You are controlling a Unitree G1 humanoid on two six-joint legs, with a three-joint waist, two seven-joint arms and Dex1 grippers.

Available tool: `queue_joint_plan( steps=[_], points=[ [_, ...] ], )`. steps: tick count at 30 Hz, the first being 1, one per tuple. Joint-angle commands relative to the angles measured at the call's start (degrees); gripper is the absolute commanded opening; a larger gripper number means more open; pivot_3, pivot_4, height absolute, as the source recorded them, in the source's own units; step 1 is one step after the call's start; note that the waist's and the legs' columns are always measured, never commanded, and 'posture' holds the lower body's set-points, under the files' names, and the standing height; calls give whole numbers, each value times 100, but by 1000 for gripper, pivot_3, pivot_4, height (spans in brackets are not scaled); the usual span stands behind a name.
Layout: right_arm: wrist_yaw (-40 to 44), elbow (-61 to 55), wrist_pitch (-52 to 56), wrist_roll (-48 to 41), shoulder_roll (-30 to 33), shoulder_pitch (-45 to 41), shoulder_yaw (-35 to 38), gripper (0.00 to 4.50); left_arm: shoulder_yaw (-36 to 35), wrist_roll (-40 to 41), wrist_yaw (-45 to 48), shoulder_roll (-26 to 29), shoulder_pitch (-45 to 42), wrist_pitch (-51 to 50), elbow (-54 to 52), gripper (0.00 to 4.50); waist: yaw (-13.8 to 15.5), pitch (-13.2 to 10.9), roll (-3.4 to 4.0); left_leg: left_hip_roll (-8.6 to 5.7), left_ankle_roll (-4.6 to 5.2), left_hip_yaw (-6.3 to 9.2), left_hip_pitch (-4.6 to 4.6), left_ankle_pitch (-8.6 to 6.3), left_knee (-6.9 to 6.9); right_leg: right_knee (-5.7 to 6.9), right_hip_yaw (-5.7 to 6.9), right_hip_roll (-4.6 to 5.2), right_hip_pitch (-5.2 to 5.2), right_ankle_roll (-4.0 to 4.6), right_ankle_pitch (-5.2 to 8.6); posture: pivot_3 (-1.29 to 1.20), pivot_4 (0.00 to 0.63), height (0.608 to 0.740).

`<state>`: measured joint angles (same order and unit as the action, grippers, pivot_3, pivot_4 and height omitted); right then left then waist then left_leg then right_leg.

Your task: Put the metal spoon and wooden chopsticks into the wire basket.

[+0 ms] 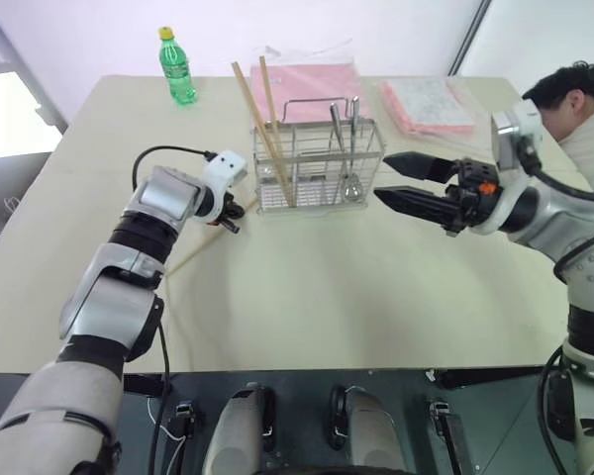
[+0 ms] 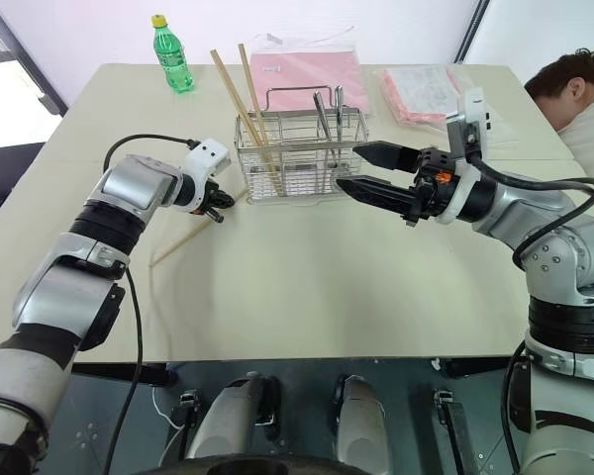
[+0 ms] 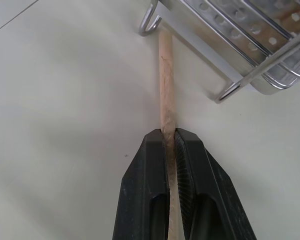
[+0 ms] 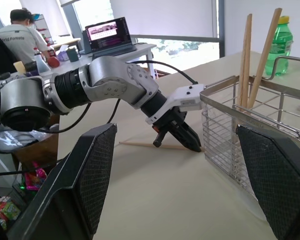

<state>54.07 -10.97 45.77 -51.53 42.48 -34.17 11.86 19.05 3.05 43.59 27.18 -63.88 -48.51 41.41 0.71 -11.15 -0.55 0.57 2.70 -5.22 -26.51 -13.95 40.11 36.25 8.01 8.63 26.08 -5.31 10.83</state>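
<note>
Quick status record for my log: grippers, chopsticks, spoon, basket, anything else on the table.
left gripper: shut on a wooden chopstick that lies on the table, next to the wire basket's corner
right gripper: open, holding nothing, raised off the table beside the basket
wire basket: upright on the table between the two grippers
chopsticks in basket: two, leaning, tops sticking out above the rim
metal spoon: standing in the basket, bowl down
other items: green bottle, pink packets behind the basket
person: at the table's far right edge
</note>
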Motion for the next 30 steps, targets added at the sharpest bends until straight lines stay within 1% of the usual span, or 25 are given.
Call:
queue_joint_plan(
  steps=[1, 5, 8, 11, 14, 15, 17, 19, 21, 25, 28, 30],
  points=[
    [96, 24, -130, 44, 36, -210, 52, 3916, -235, -157, -223, 121, 53, -140, -35, 37, 0, 0, 0, 0, 0, -1, 0, 0, 0, 1, 0, 0, 0, 0, 0, 0, 150, 692],
    [204, 111, -163, 126, 28, -270, -13, 3916, -596, -173, -575, 315, 13, -151, -18, 37, -16, -1, -1, 1, 0, -2, -3, 1, 0, 1, -1, -1, 4, 1, 0, 0, 150, 692],
    [255, 158, -188, 165, 21, -310, -39, 3916, -941, -231, -1056, 534, -22, 27, 13, 37, -24, -2, -2, 2, -3, -6, -8, 3, -2, 9, -3, -3, 19, 1, -1, 0, 150, 692],
    [305, 209, -218, 196, 20, -346, -42, 3916, -1447, -297, -1819, 790, -99, 653, 135, 37, -11, -2, -2, 2, -11, -9, -10, 8, -2, 9, -4, -1, 20, 0, -1, 0, 150, 692],
    [321, 227, -234, 198, 15, -347, -24, 3916, -2235, -62, -2667, 802, -346, 1595, 196, 37, 27, -4, -5, 0, -11, -7, -11, 7, -1, 7, -3, 3, 17, 0, -1, 0, 150, 692],
    [319, 223, -242, 194, 13, -331, -12, 3916, -2642, 168, -2946, 711, -485, 2026, 163, 37, 38, -6, -9, -1, -11, -5, -12, 7, 1, 7, -3, 4, 16, -1, -2, 0, 150, 692],
    [319, 231, -248, 184, 14, -310, 14, 3916, -3170, 481, -3260, 550, -693, 2578, 125, 37, 87, -8, -14, -3, -13, 0, -20, 8, 6, 3, -1, 7, 18, 0, -3, 0, 150, 692],
    [296, 216, -225, 152, 18, -297, 48, 3916, -3702, 1052, -3244, 210, -1033, 3019, -170, 37, 143, -8, -14, -3, -25, -2, -25, 15, 8, -2, 0, 9, 20, 1, -6, 0, 150, 692],
    [269, 236, -182, 106, 30, -315, 94, 3916, -4012, 1590, -3084, -195, -1279, 3160, -596, 37, 177, -7, -16, -4, -27, -5, -26, 16, 8, -5, 1, 9, 18, -2, -8, 0, 150, 692],
    [239, 254, -91, 67, 102, -423, 116, 3916, -3975, 2121, -2987, -959, -1443, 2998, -1346, 37, 150, -7, -16, -10, -26, -11, -20, 16, 10, -8, -1, 9, 6, -10, -13, 0, 150, 692],
    [196, 204, -25, 21, 166, -407, 196, 3916, -3734, 2236, -2897, -1456, -1418, 2956, -1625, 37, 144, -7, -15, -5, -25, -14, -5, 16, 9, -6, -2, 2, -6, -10, -12, 0, 150, 692],
    [174, 163, 6, -1, 207, -360, 243, 3916, -3600, 2225, -2808, -1652, -1356, 3011, -1640, 37, 145, -6, -15, -4, -25, -14, -3, 16, 9, -5, -2, 0, -8, -10, -12, 0, 150, 692]
  ],
)
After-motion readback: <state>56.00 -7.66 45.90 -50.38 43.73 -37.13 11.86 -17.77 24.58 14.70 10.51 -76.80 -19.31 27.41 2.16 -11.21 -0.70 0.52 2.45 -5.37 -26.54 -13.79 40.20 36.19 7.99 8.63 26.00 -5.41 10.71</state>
